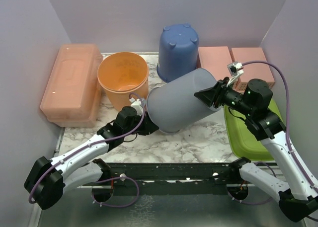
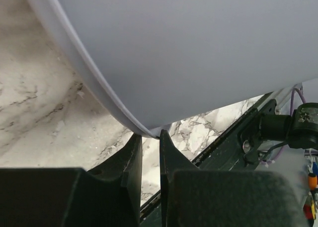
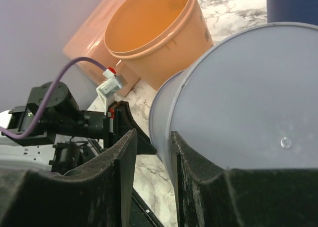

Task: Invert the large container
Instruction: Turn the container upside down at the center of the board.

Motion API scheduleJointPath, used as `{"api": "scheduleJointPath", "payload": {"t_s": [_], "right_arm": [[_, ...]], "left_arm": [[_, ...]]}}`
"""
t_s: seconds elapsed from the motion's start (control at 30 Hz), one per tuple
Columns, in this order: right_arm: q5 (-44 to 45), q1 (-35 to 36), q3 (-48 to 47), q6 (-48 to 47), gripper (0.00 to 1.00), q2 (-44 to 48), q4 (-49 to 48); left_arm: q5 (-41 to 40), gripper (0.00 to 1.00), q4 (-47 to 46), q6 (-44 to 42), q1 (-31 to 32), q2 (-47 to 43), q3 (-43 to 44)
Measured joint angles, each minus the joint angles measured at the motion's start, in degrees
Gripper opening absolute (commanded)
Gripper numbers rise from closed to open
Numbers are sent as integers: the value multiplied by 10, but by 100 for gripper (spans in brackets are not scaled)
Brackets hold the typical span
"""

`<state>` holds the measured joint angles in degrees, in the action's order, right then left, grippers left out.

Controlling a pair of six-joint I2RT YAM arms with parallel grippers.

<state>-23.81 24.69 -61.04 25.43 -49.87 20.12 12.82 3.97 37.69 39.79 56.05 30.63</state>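
The large grey container (image 1: 184, 103) lies tilted on its side over the marble table (image 1: 198, 142), mouth toward the lower left and base toward the right. My left gripper (image 1: 149, 126) is low at the mouth, shut on the thin rim (image 2: 149, 133), which is pinched between the fingertips. In the left wrist view the container's wall (image 2: 198, 48) fills the top. My right gripper (image 1: 207, 95) is at the base end. In the right wrist view its jaws (image 3: 149, 135) straddle the edge of the container's base (image 3: 248, 103); the right finger (image 3: 189, 157) lies on the base and a gap shows beside the left finger.
An orange bucket (image 1: 122, 78) stands open just left of the container, close to its mouth. A blue tub (image 1: 178, 50) sits upside down behind. A lidded orange box (image 1: 72, 83) is at the far left, two pink blocks (image 1: 233, 60) at the back right, a green tray (image 1: 248, 132) under the right arm.
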Motion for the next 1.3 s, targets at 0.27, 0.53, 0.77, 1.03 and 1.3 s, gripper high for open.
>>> {"api": "scheduleJointPath", "payload": {"t_s": [0.27,0.53,0.77,1.03,1.3], "right_arm": [[-20,9,-39,-21,42,-43,15],[-42,32,-53,-46,44,-117,71],[-43,39,-53,-52,47,-125,78],[46,91,-64,-64,72,-128,110],[234,182,-158,-106,78,-174,143]], "left_arm": [[-37,0,-55,39,61,17,-34],[-57,0,-156,53,98,34,-28],[-78,0,-179,60,120,44,-28],[-106,27,-153,61,128,-6,-39],[-175,51,-6,27,128,-89,48]]}}
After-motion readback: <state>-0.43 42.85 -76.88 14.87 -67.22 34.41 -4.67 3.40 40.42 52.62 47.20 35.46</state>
